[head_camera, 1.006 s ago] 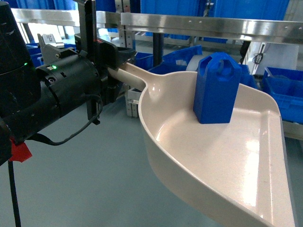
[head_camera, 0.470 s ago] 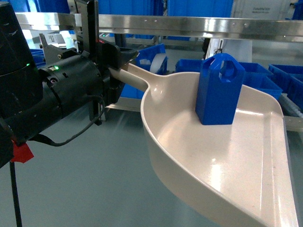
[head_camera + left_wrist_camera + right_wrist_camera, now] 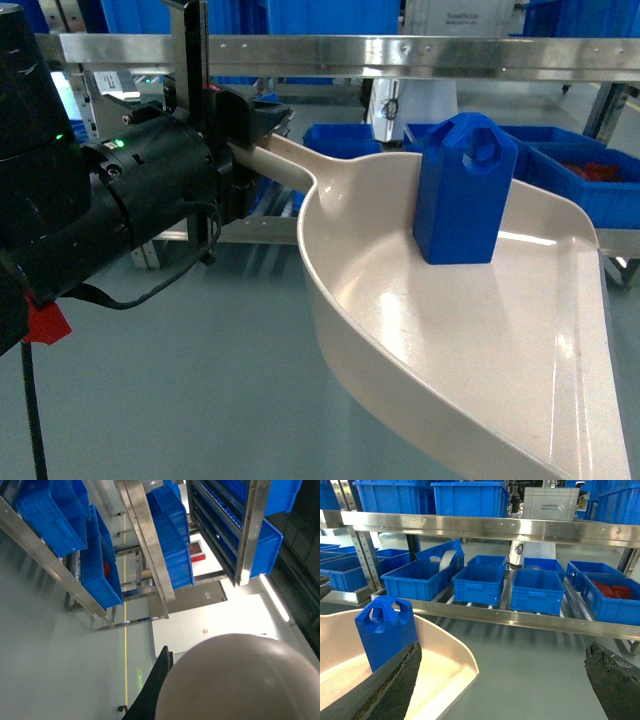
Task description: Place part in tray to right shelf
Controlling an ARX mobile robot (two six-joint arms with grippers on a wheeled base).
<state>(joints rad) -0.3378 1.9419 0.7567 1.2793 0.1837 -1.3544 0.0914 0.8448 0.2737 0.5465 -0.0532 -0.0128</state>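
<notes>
The cream tray (image 3: pixel 450 340) is held in the air by its long handle, with my left gripper (image 3: pixel 245 150) shut on that handle. The small blue part (image 3: pixel 463 190) stands upright at the tray's back wall. In the left wrist view the tray's rounded underside (image 3: pixel 240 680) fills the bottom, beside one black finger (image 3: pixel 152 692). In the right wrist view my right gripper (image 3: pixel 502 690) is open and empty, with the tray's front corner (image 3: pixel 445 670) and the part (image 3: pixel 385 630) at its left finger. The steel shelf rail (image 3: pixel 530 621) with white rollers runs ahead.
Blue crates (image 3: pixel 482 582) sit side by side on the rollers; one at the right holds red pieces (image 3: pixel 615 590). An upper steel rail (image 3: pixel 400 55) crosses above, carrying more blue crates (image 3: pixel 467 497) and a grey box (image 3: pixel 551 502). Grey floor lies below the tray.
The rack and crates behind have slid leftward across the head view. The tray, the part and my left gripper keep the same place in that view.
</notes>
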